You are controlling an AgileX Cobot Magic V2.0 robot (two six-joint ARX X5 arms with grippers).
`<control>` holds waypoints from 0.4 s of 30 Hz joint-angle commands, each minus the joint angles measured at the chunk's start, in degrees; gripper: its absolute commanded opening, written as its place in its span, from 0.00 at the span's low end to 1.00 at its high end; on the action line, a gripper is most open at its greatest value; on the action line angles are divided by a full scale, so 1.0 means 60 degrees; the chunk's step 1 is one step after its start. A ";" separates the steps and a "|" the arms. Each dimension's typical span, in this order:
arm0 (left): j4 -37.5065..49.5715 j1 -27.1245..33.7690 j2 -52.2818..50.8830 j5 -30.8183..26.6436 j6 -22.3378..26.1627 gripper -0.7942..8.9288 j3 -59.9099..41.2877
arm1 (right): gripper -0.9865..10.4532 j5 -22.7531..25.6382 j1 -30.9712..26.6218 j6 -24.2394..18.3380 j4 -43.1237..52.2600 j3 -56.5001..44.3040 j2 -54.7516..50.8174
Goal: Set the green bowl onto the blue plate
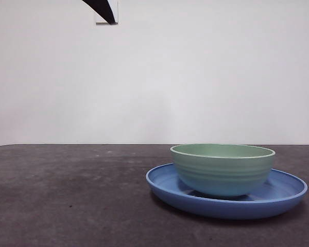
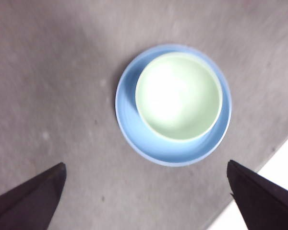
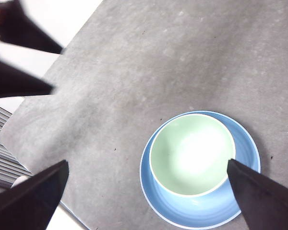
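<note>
The pale green bowl (image 1: 222, 170) stands upright inside the wide blue plate (image 1: 278, 193) on the dark table, right of centre in the front view. The left wrist view looks down from high above on the bowl (image 2: 178, 96) and the plate (image 2: 127, 120); my left gripper (image 2: 146, 191) is open and holds nothing. My right gripper (image 3: 146, 191) is also open, high above the bowl (image 3: 192, 154) and the plate (image 3: 201, 215), touching neither. The bowl is empty.
The dark grey table (image 1: 67, 195) spreads left of the plate. A black arm tip (image 1: 103, 9) shows at the top of the front view. The other arm's jaws (image 3: 19, 52) hang over the table's edge (image 3: 33, 110) in the right wrist view.
</note>
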 commanded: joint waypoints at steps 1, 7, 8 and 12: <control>0.1147 0.0091 -0.1803 -0.0011 0.0153 0.73 -0.1953 | 0.58 -0.0004 0.0018 -0.0153 0.0084 0.0171 0.0040; 0.2674 0.0572 -0.5916 -0.0011 0.0142 0.73 -0.5916 | 0.58 -0.0004 0.0022 -0.0237 0.0087 0.0171 0.0040; 0.2896 0.0634 -0.6546 -0.0011 0.0142 0.73 -0.6448 | 0.58 -0.0004 0.0022 -0.0251 0.0087 0.0171 0.0040; 0.3213 0.0692 -0.8378 -0.0004 0.0076 0.73 -0.7774 | 0.58 -0.0004 0.0018 -0.0291 0.0087 0.0171 0.0040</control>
